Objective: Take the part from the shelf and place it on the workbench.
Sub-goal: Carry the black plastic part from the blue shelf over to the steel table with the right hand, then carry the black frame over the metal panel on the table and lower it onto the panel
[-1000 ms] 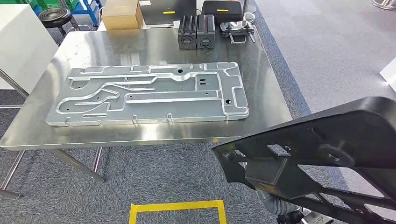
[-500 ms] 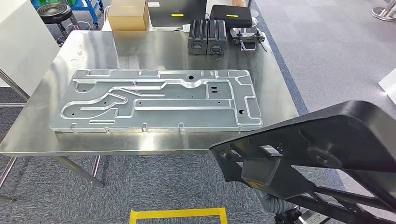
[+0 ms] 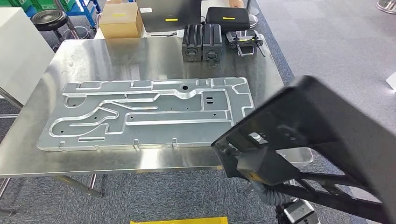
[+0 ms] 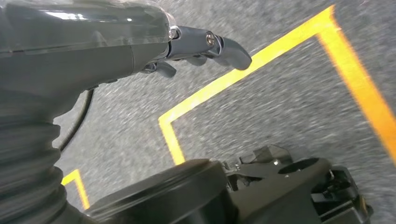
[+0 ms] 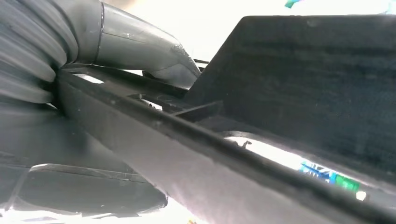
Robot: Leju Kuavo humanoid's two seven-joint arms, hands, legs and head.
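Grey carpet floor with yellow tape lines; in the upper left of the frame stand a black stool and a white cabinet, under bright even light

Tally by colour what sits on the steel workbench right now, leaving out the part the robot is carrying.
Silver stamped metal panel: 1
Black ribbed blocks: 2
Dark clamp-like tool at the far edge: 1
Total on the workbench: 4
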